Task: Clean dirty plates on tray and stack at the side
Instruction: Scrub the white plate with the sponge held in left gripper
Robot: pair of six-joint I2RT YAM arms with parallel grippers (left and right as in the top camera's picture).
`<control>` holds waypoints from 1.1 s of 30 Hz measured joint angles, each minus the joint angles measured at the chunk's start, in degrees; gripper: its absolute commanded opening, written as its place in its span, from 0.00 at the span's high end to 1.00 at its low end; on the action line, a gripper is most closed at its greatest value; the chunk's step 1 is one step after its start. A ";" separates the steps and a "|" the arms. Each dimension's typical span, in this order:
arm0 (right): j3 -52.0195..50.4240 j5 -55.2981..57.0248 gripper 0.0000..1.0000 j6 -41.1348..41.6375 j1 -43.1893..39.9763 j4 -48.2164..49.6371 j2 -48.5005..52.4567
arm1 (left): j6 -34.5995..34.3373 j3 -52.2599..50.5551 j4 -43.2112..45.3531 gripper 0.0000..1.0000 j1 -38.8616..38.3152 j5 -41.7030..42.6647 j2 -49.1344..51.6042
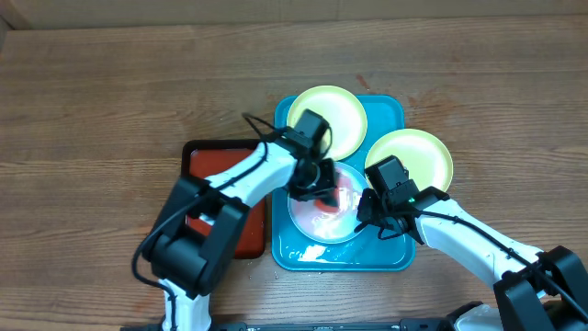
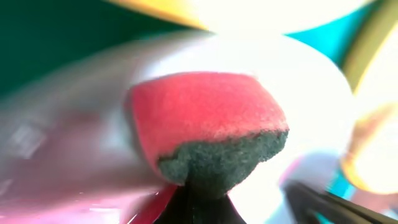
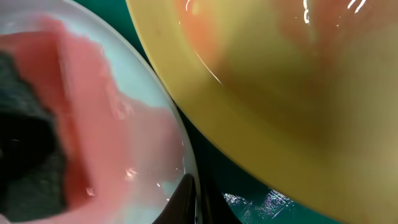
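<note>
Overhead: left tool (image 1: 317,188) pinches sponge (image 2: 205,124) on white plate (image 1: 317,230) in tray (image 1: 296,257); right tool (image 1: 364,219) at plate's right rim (spread or pressed together, cannot tell).

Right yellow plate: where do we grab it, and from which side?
Take the yellow plate by its far-right rim, coming from the right. It hangs past the tray edge there, so the rim looks lifted and free; its left side crowds the white plate and right hand.
</note>
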 measured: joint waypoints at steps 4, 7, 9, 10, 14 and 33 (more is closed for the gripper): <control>0.00 0.13 0.96 0.00 0.00 -0.09 0.00 | 0.00 0.33 2.75 0.96 -2.12 6.51 1.92; 0.02 0.17 0.96 0.00 0.00 -0.09 -0.02 | 0.04 0.39 2.47 0.96 -3.37 10.10 2.78; 0.07 0.17 0.96 0.00 0.00 -0.20 -0.02 | 0.07 0.55 0.28 0.96 -3.78 11.82 3.10; 0.09 0.15 0.96 0.00 0.00 -0.26 -0.02 | 0.07 0.57 -0.85 0.96 -3.78 12.22 3.15; 0.11 0.26 0.96 0.00 0.00 -0.35 -0.02 | 0.04 1.16 -7.82 0.96 -2.99 11.89 3.08; 0.20 -0.68 0.96 -0.02 0.07 0.20 -0.02 | 0.28 1.44 -22.16 0.96 1.99 -13.88 -2.32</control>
